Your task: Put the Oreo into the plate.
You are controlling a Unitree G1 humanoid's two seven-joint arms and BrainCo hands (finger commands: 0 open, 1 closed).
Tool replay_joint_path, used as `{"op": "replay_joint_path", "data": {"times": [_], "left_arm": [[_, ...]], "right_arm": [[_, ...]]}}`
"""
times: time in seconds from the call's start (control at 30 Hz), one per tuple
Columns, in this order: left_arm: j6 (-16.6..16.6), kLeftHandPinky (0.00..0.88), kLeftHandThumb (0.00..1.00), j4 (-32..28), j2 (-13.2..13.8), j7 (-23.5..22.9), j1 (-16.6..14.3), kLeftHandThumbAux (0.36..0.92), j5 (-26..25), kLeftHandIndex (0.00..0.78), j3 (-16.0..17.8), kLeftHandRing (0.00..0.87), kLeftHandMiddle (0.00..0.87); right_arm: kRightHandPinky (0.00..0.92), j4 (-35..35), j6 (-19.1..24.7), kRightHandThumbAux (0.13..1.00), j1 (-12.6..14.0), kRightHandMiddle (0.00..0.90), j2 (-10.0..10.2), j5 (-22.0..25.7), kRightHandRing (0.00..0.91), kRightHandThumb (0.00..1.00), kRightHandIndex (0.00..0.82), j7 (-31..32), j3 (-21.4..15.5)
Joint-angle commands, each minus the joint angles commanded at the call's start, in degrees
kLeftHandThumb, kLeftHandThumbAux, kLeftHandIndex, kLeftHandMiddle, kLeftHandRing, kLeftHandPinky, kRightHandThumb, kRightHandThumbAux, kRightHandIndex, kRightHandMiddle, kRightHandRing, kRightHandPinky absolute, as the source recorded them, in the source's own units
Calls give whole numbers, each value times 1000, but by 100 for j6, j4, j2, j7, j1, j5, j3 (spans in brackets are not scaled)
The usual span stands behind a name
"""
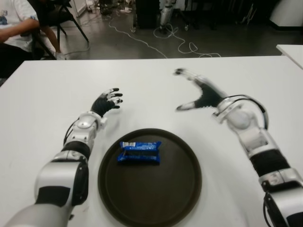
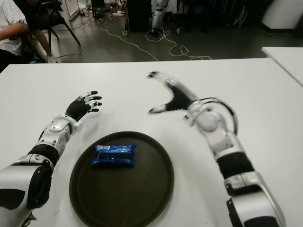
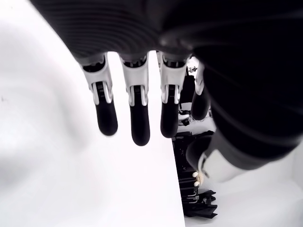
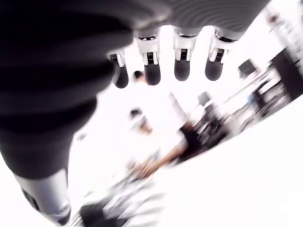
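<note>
Your left hand (image 1: 106, 102) shows above the matte white counter (image 1: 42, 109), fingers (image 3: 140, 118) loosely spread, holding nothing. Just right of that forearm you've got the round dark brown plate (image 1: 189, 189), raised rim, smooth; the Oreo (image 1: 139, 152), a flat rectangular glossy blue wrapper, lies inside it near the far-left edge. Your right hand (image 1: 201, 94) is beyond the plate's right side, fingers wide, empty

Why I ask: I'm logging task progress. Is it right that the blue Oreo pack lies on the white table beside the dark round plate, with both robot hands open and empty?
Not quite. The Oreo pack lies inside the plate, near its far rim, not beside it on the table; the left eye view shows this. The left hand and right hand are indeed open and empty.
</note>
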Motion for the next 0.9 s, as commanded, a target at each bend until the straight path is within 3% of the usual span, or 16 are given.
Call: {"op": "replay_joint_path", "data": {"times": [0.07,0.17,0.33,0.5,0.67,0.9], "left_arm": [[-6,249,0,-3,-7,-19,3,702,-24,141,20,232,213],[9,251,0,13,-10,-54,12,688,-52,140,47,234,216],[-16,248,0,10,-1,-89,28,672,-47,138,43,239,219],[29,243,0,-1,6,-204,33,656,-84,131,61,238,217],[70,254,0,5,26,-231,38,671,-81,128,64,249,226],[-2,259,0,-3,53,-301,87,681,-80,130,70,247,223]], "right_arm": [[248,1006,194,742,-255,127,217,774,171,0,59,578,-611],[296,1516,415,720,-305,177,321,1111,216,0,98,502,-985],[328,2023,676,722,-323,232,338,1269,263,0,139,48,-1275],[333,2415,1319,759,-645,254,335,1620,282,0,173,-417,-1756],[338,2509,1357,775,-824,267,412,1781,296,0,199,-593,-2005],[343,2513,1211,799,-794,270,576,1682,300,0,192,-913,-2064]]}}
